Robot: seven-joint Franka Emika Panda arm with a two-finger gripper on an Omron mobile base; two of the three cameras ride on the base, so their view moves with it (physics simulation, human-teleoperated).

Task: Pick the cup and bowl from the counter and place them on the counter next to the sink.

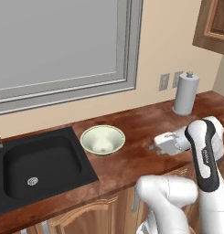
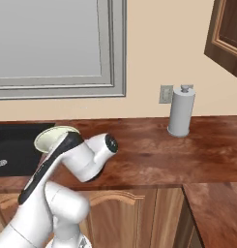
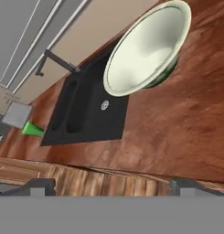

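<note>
Left base view: bowl (image 1: 103,139) sits beside the sink (image 1: 38,167) — done; cup (image 3: 32,129) out of view — end effector (image 3: 113,186) wide open, empty.

We saw the pale cream bowl (image 1: 103,139) standing upright on the red-brown counter (image 1: 145,123), just beside the black sink (image 1: 38,164). The little green cup (image 3: 32,129) lay past the sink.

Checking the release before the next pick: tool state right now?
Tool: open, holding nothing; the bowl sits free on the counter beside the sink.
</note>
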